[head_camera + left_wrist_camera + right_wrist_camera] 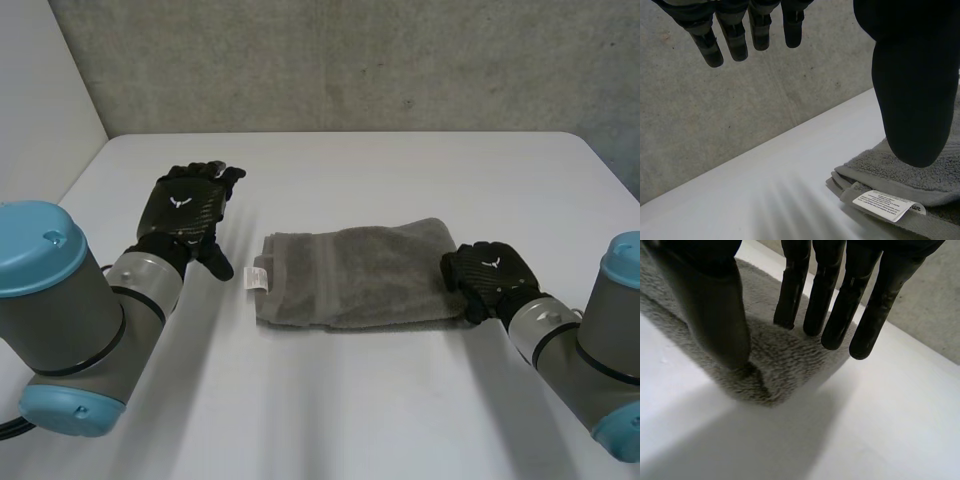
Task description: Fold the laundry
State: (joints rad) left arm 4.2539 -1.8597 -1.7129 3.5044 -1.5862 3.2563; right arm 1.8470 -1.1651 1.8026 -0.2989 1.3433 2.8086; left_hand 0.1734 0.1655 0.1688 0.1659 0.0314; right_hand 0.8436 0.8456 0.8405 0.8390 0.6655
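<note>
A grey towel (350,275) lies folded into a rectangle at the middle of the white table (400,170), its white label (258,275) at its left end. My left hand (185,210) hovers left of the towel, open, fingers straight and holding nothing. In the left wrist view its fingers (735,35) point at the far wall, and the towel (920,175) with its label (887,204) lies below the thumb. My right hand (490,275) rests at the towel's right end. Its fingers (840,305) are straight and spread from the thumb over the towel's (780,365) corner, open.
A concrete wall (350,60) stands behind the table's far edge. Bare white tabletop lies in front of the towel and to both sides. My two arms come in from the near corners.
</note>
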